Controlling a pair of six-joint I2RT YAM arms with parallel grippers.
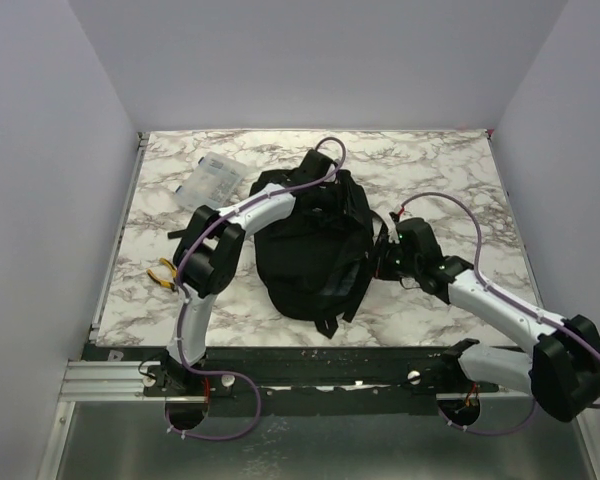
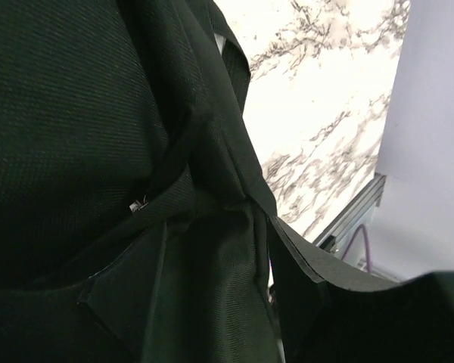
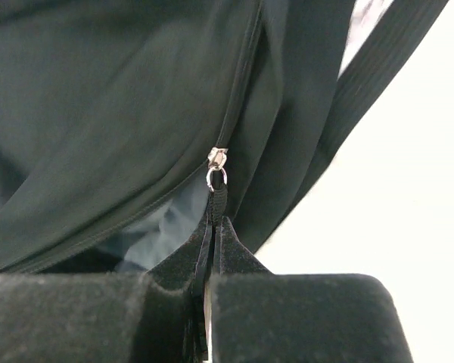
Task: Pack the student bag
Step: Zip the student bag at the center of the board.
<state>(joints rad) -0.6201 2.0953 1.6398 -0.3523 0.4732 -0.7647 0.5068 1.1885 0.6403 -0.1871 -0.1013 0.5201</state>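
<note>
The student bag (image 1: 310,245) is a large black backpack lying in the middle of the marble table. My right gripper (image 3: 214,227) is shut on the black pull strap of a zipper. The silver slider (image 3: 217,159) sits just above the fingertips, and a pale lining shows in the open seam. In the top view the right gripper (image 1: 385,255) is at the bag's right side. My left gripper (image 1: 323,195) is pressed into the bag's far top. Its wrist view shows mostly black fabric (image 2: 98,151) and a strap edge (image 2: 325,265); its fingers are hidden.
A clear plastic case (image 1: 212,178) lies at the back left of the table. A small yellow object (image 1: 163,272) lies by the left arm. Black straps (image 1: 330,322) trail from the bag's near end. White walls close in three sides.
</note>
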